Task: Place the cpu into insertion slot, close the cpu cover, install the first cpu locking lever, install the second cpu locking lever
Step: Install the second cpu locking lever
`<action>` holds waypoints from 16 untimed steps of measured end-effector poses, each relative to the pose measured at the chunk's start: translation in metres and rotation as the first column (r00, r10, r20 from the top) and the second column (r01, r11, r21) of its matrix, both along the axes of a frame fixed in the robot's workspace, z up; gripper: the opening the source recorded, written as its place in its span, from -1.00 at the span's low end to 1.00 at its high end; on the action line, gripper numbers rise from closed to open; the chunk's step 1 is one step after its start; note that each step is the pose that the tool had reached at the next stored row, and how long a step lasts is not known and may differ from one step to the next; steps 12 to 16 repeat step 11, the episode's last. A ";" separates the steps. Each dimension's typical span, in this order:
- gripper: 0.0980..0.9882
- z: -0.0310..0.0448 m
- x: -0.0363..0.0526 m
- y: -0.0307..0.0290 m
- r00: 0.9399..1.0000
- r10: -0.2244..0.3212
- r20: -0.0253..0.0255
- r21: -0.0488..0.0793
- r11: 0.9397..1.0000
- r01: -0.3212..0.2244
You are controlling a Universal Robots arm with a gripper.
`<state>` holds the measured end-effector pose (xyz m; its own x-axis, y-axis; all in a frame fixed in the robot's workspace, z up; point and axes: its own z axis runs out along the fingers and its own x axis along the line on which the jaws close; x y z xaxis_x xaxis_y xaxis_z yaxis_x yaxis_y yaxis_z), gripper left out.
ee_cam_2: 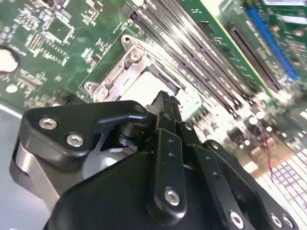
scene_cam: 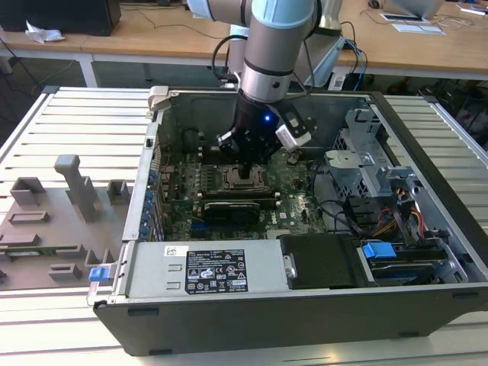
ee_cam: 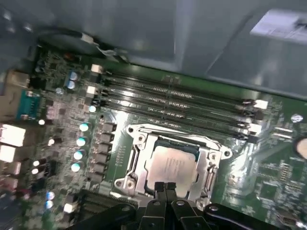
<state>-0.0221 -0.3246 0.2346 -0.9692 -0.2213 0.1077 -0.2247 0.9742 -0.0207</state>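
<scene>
Your gripper (ee_cam: 166,188) looks clenched, fingertips pressed together and empty, hovering just above the near edge of the cpu (ee_cam: 171,165), which already lies flat in the insertion slot (ee_cam: 144,148) directly below, with the cpu cover (ee_cam: 211,163) seemingly framing it. If you press down off-centre, the tips could skate across the metal lid and scrape the socket rim or the memory slots (ee_cam: 172,103) just beyond. The gripper's body hides the nearest socket edge, so you can't make out the locking levers.
</scene>
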 end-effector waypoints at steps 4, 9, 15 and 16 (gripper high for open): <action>-0.98 0.0259 -0.0001 0.0001 1.000 0.000 0.000 0.000 1.000 0.000; -0.98 0.0293 -0.0001 0.0002 1.000 0.000 0.000 0.000 1.000 0.000; -0.98 0.0293 -0.0001 0.0002 1.000 0.000 0.000 0.000 1.000 0.000; -0.98 0.0293 -0.0001 0.0002 1.000 0.000 0.000 0.000 1.000 0.000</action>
